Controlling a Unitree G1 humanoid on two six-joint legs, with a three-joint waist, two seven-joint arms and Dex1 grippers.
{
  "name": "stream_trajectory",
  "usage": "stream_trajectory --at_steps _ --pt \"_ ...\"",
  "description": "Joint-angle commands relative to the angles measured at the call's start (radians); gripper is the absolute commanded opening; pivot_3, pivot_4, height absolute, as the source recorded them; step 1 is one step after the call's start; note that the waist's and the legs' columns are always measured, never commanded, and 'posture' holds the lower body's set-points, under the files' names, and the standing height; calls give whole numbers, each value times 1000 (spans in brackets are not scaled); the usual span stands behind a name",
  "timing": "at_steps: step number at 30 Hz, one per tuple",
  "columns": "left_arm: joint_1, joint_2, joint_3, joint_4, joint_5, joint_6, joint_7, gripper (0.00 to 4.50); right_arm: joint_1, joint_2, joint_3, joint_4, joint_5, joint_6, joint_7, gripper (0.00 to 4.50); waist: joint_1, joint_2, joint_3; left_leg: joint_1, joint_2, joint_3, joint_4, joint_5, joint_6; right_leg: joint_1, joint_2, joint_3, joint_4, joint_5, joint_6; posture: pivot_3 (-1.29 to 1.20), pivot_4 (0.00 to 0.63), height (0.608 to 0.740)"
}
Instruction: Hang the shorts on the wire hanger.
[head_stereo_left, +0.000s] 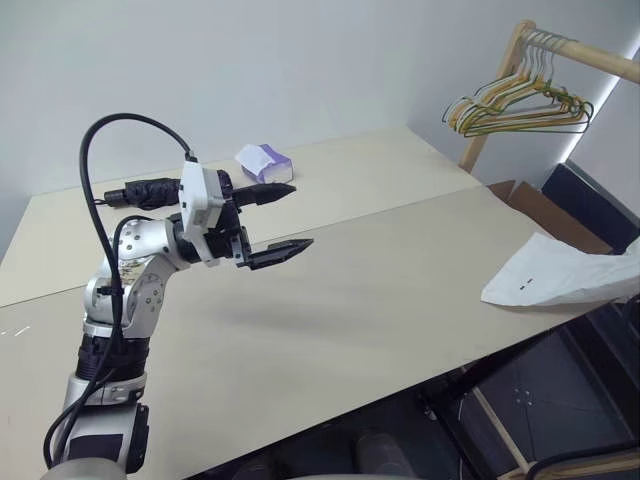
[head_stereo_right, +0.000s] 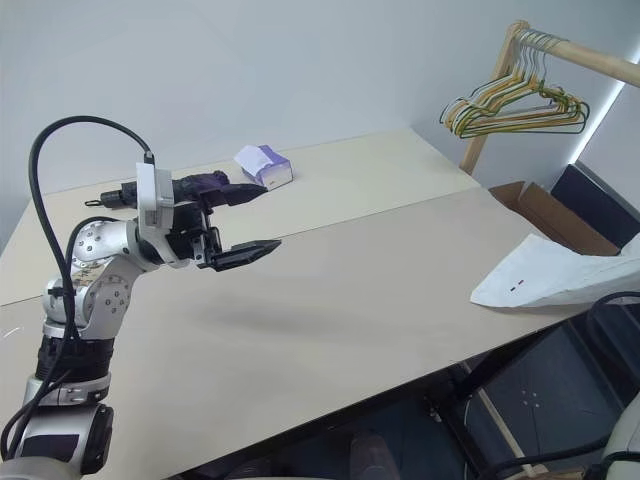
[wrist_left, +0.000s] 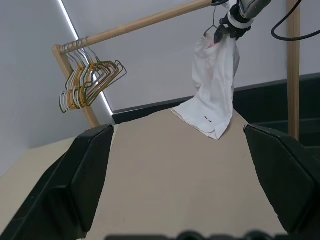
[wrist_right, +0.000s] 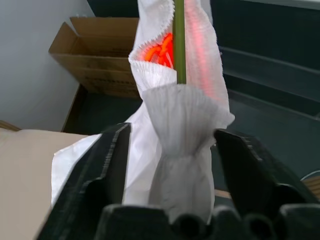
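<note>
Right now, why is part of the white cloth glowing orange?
In the right wrist view, strong light glows orange-red through the white cloth shorts around the thin olive wire hanger; in the left wrist view the same shorts look plain white.

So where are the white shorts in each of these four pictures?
Left eye view: the shorts lie at the table's far right edge.
Right eye view: same spot, beside the cardboard box.
Left wrist view: they hang from the wire hanger, hem on the table's far end, under the right gripper.
Right wrist view: the waistband bunches around the wire hanger.
Shared landmark: the cardboard box.
</note>
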Motion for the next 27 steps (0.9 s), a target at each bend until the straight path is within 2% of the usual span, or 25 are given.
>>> stream_trajectory --at_steps 1,8,11,14,17,20,27 --pt "-7 -6 20 -16 -17 -25 3 4500 -11 -22 31 -20 13 -40 0 4477 0 0 0 0 0 0 0 0 0 0 0 0 0 0 0 -171 0 740" --pt "-3 -11 21 -13 -17 -37 3 4500 -22 23 142 -146 -51 -72 -149 4477 -1 0 0 0 0 0 0 0 0 0 0 1 0 0 0 -167 0 740" --pt "-3 -11 24 -14 -19 -37 4 4500 2 71 193 -296 -90 -56 -211 4477 -1 1 0 1 0 0 0 0 0 0 0 1 1 0 0 -161 0 740" --pt "3 -7 33 -20 -23 -34 8 4500 71 135 234 -567 -135 -12 -254 4477 3 1 0 1 1 1 0 0 0 0 0 1 2 0 1 -146 0 740" --pt "7 -5 39 -24 -26 -31 12 4500 128 181 252 -763 -168 39 -262 4477 6 2 -1 1 1 1 0 1 -1 -1 0 1 3 0 1 -142 0 740" --pt "22 -4 53 -36 -38 -30 13 4500 170 225 350 -957 -248 52 -260 4477 15 2 -1 1 1 1 0 1 -1 -1 0 1 3 0 1 -134 0 740" --pt "50 -11 92 -47 -74 -30 34 4500 248 295 542 -1131 -392 -31 -187 4477 32 1 -1 2 1 1 0 1 -1 0 1 1 3 1 1 -110 0 740"
